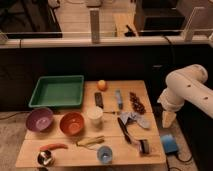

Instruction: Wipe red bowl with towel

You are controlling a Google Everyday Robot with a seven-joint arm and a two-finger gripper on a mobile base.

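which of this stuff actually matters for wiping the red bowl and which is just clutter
For the job: red bowl, towel, gripper hanging just past the towel, off to the side.

Just lying about: purple bowl, green tray, orange, white cup, blue cup.

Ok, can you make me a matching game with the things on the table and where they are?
Things:
1 red bowl
2 towel
3 green tray
4 gripper

Places:
A back left corner of the table
B just off the table's right edge
C between the purple bowl and the white cup
D right of the white cup

Pairs: 1-C, 2-D, 3-A, 4-B.
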